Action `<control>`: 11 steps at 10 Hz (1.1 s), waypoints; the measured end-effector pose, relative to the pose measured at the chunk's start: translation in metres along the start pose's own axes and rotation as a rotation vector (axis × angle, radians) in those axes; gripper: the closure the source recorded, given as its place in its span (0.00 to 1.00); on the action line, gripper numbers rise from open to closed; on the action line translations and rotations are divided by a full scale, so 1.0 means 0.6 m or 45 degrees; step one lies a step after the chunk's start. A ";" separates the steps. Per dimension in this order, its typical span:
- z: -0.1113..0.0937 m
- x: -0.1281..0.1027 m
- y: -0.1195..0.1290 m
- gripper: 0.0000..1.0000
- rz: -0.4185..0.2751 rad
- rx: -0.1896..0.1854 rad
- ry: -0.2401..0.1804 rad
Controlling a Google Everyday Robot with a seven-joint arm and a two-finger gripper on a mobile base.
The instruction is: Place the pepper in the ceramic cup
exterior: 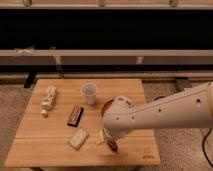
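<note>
Lying just beside gripper (106, 139): pepper (113, 146), nr table (45, 147) front.

Non-task items on wooden table (35, 145), mid frame.
Brown bar (75, 114) ctr-left; pale packet (78, 138) below it, apart; white bottle-like obj (48, 96) lying upper left; orange bowl (105, 106) ctr, mostly hidden. Gripper (111, 142) lower ctr, near table front.

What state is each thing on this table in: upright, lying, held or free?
pepper: lying on the table by the front edge; held or not, cannot tell.
ceramic cup: upright, apart from the pepper.
orange bowl: upright, mostly hidden behind the arm.
brown bar: lying flat, free.
white packet: lying flat, free.
pale object: lying at the left, free.
gripper: down at the pepper.
</note>
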 end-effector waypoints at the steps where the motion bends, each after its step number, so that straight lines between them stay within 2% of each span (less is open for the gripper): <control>1: 0.023 0.011 0.004 0.20 -0.009 0.000 0.021; 3: 0.049 0.015 0.002 0.20 -0.004 0.004 0.046; 11: 0.101 0.002 0.008 0.20 -0.013 0.036 0.089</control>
